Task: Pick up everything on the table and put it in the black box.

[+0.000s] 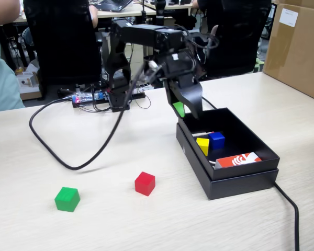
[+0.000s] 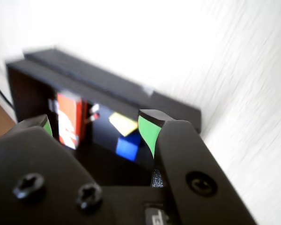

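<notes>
In the fixed view a green cube point(image 1: 67, 199) and a red cube point(image 1: 145, 183) lie on the table point(image 1: 146, 225) at the front left. The black box point(image 1: 235, 183) stands to their right. It holds a yellow cube point(image 1: 203, 145) and a blue cube point(image 1: 216, 139), touching. My gripper point(image 1: 186, 112) hangs over the box's far left corner, open and empty. The green on it is its finger pads point(image 2: 149, 131). The wrist view looks between the spread jaws of the gripper point(image 2: 97, 123) into the box point(image 2: 107, 84) at the yellow cube point(image 2: 122, 124) and blue cube point(image 2: 129, 146).
An orange-and-white card point(image 1: 238, 159) leans in the box's near end. A black cable point(image 1: 68, 157) loops across the table on the left, and another point(image 1: 290, 209) runs from the box's front right. A large brown carton point(image 1: 298, 47) stands at the right. The arm's base point(image 1: 118, 78) is behind.
</notes>
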`<state>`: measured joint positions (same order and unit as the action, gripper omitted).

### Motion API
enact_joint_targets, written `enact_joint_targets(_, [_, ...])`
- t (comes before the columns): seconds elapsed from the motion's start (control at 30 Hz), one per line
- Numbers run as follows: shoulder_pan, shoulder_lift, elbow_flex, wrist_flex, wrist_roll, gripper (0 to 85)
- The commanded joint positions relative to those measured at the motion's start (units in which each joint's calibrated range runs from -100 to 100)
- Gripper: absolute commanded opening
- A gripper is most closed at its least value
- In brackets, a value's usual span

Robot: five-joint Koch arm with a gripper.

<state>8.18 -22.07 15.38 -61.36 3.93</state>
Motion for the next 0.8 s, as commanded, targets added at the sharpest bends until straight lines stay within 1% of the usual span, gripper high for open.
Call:
enact_joint_targets(0.0, [-2.88, -6.56, 1.75, -0.37, -2.78, 39.6])
enact_joint_targets(0.07, [-5.32, -8.05, 1.03, -0.37, -4.1, 42.8])
enact_joint_targets(0.17, [-8.69, -9.31, -0.6, -0.28, -6.06, 44.4])
enact_joint_targets(0.3, [-12.89, -9.2, -1.42, -0.28, -7.72, 45.6])
enact_joint_targets(0.5, [-17.68, -5.18, -1.06, 0.07, -8.99, 45.7])
enact_joint_targets(0.77, [-21.54, 6.06, 2.3, 4.82, -9.72, 45.5])
